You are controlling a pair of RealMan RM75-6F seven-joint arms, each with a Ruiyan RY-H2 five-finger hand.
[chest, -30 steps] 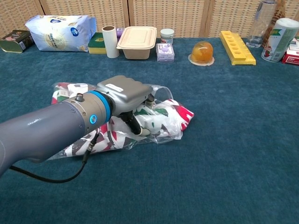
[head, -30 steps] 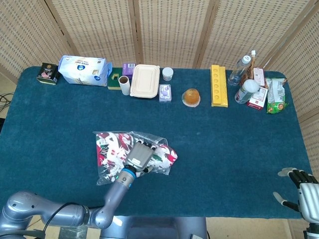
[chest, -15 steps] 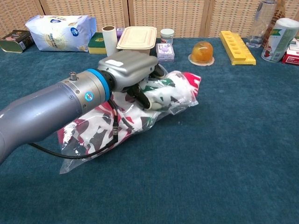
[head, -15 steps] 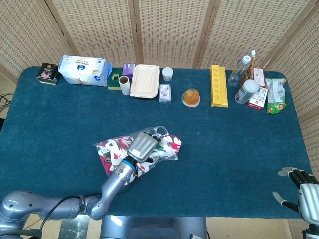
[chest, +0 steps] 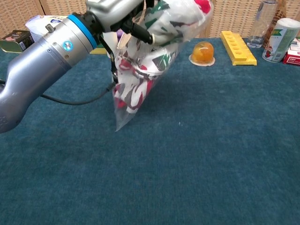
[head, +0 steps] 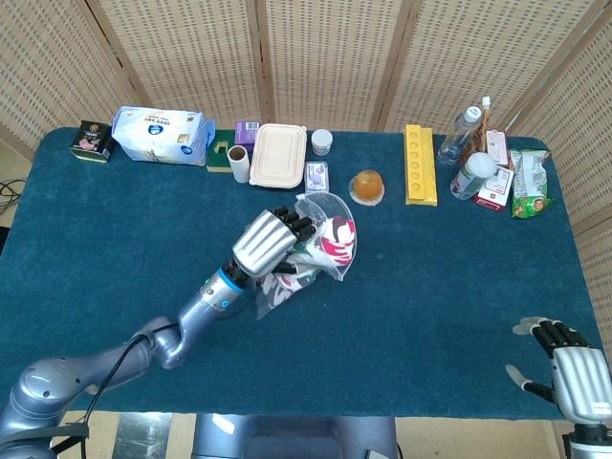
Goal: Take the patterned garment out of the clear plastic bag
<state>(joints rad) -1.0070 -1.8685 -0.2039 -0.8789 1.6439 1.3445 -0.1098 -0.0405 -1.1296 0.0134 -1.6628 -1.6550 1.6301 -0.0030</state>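
Observation:
My left hand (head: 271, 242) grips the top of the clear plastic bag (head: 320, 239) and holds it up off the blue table (head: 115, 239). The bag (chest: 140, 70) hangs down from the hand (chest: 117, 8), its lower corner near the cloth. The patterned garment (chest: 133, 86), red, white and green, is still inside the bag, bunched near the top and trailing down. In the head view the garment (head: 338, 237) shows through the plastic beside my fingers. My right hand (head: 557, 367) sits at the front right table edge, fingers spread, holding nothing.
A row of items lines the table's back edge: a tissue pack (head: 161, 134), a paper roll (head: 239, 163), a beige lunch box (head: 278, 155), an orange jelly (head: 366, 185), a yellow tray (head: 419, 163), bottles (head: 460, 134) and snack packs (head: 529, 182).
My left hand has lifted the bag off the table and carried it up and toward the back right. The bag now dangles instead of lying flat. The right hand barely moved.

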